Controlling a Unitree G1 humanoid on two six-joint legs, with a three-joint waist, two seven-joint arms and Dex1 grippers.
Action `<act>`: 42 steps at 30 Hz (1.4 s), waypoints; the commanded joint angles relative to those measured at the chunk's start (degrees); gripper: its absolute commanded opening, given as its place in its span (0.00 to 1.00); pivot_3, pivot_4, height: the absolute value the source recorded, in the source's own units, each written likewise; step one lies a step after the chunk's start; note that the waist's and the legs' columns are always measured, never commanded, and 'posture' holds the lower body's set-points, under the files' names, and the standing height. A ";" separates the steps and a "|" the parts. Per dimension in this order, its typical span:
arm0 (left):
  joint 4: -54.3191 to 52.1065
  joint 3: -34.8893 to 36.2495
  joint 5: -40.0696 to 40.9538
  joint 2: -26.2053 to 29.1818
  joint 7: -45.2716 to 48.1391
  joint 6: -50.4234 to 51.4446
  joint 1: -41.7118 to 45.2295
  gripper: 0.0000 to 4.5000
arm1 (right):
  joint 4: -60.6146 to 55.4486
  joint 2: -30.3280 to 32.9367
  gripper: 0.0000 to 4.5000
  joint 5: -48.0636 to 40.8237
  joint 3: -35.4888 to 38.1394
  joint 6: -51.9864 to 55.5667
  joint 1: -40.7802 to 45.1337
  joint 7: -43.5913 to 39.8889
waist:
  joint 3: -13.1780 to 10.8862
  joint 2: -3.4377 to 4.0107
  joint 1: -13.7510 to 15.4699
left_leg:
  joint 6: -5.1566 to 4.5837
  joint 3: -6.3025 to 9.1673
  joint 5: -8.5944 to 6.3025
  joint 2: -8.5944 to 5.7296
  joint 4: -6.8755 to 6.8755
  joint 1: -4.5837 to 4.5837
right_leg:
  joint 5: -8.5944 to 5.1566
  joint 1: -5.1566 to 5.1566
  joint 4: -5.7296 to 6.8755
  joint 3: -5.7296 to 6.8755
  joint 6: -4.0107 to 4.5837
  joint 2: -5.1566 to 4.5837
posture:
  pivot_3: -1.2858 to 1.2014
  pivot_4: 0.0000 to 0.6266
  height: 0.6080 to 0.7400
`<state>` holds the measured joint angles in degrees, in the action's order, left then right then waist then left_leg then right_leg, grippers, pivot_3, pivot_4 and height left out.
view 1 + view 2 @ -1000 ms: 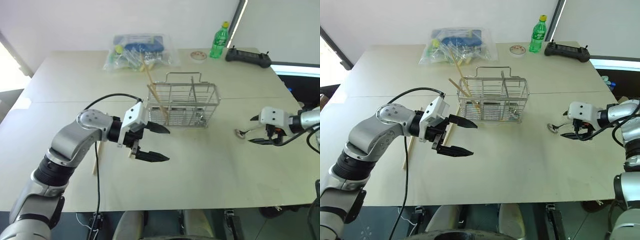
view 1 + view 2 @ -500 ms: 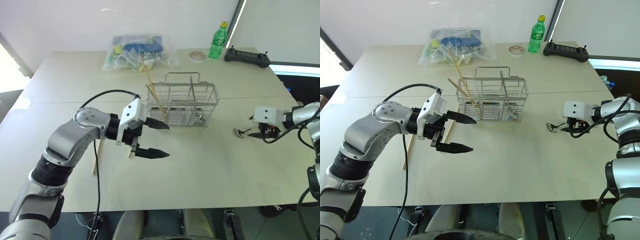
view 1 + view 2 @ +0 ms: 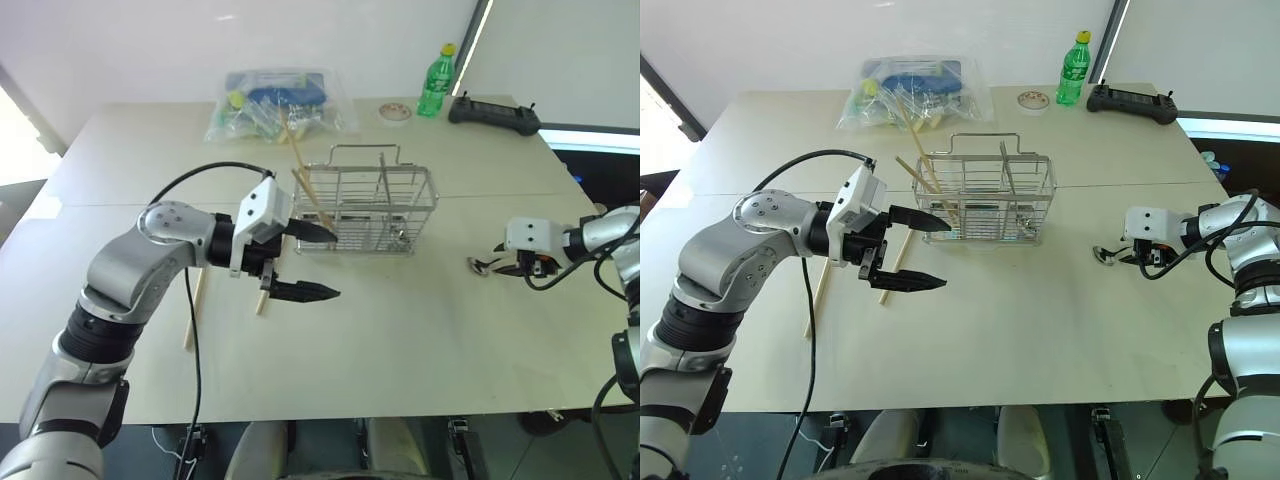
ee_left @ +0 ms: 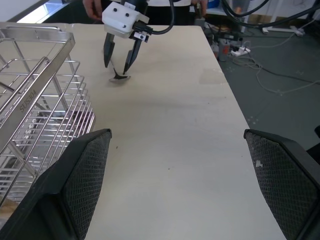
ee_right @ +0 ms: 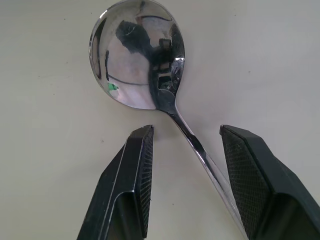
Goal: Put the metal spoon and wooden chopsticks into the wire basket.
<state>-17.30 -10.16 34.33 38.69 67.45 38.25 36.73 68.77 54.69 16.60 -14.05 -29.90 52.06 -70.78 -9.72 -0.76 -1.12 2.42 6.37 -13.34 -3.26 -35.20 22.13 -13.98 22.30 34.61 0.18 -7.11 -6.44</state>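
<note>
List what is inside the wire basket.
Two wooden chopsticks lean inside the wire basket at its left end, tops sticking out. Its floor is hard to read through the wires.

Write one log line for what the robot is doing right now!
right gripper: astride metal spoon handle, not clamped | left gripper: open, empty, beside wire basket | chopsticks: two in basket

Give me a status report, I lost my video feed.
Left hand open, empty, beside wire basket. Right hand straddling metal spoon handle on table, not gripped. Two chopsticks still on table. Nothing blocking.
</note>
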 commanded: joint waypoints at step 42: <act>10.18 7.10 -0.16 -3.61 -2.38 -4.17 7.59 1.00 | -90.27 -10.61 0.00 -65.20 28.23 70.02 -13.88 39.02 | 0.11 -0.33 0.71 | 0.00 0.15 0.02 0.12 -0.12 -0.08 | -0.12 0.10 0.39 -0.18 0.23 -0.05 | 0.52 0.24 0.86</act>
<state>-6.82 -4.64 34.31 35.23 65.05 35.38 42.66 -21.07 44.65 -49.60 14.17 40.14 36.96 -33.80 -9.62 -1.09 -0.41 2.41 6.50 -13.31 -3.18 -35.32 22.16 -14.01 22.49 35.00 0.03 -7.03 -6.50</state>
